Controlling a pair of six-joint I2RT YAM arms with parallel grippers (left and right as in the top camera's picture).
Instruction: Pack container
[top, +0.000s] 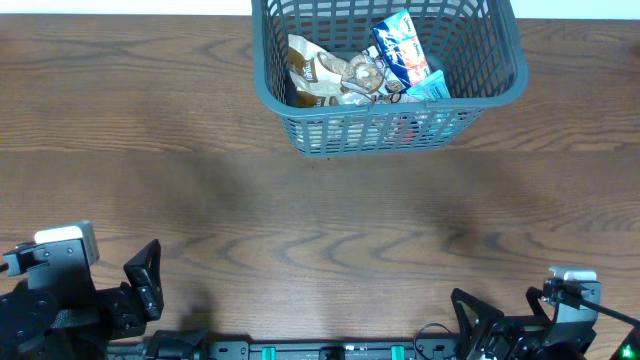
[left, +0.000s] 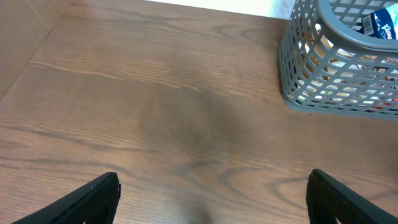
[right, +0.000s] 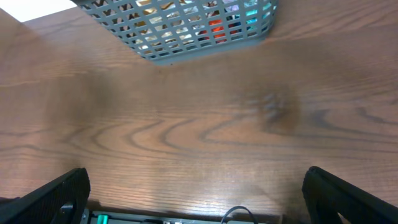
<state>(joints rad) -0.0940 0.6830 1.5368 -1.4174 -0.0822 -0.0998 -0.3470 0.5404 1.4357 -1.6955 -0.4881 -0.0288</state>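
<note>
The container, a dark grey slotted basket (top: 300, 120), stands at the back of the wooden table. It holds several snack packets: a brown one (top: 320, 70), a blue one (top: 400, 45) and a teal one (top: 432, 88). The basket also shows in the left wrist view (left: 323, 81) and the right wrist view (right: 180, 28). My left gripper (top: 150, 280) is open and empty at the front left, fingers wide apart in the left wrist view (left: 211, 199). My right gripper (top: 500, 315) is open and empty at the front right, as its wrist view shows (right: 196, 196).
A bare wooden table (top: 320, 220) lies between the grippers and the basket. A black rail with green marks (top: 320, 350) runs along the front edge. A white surface (top: 580, 12) shows behind the table's far edge.
</note>
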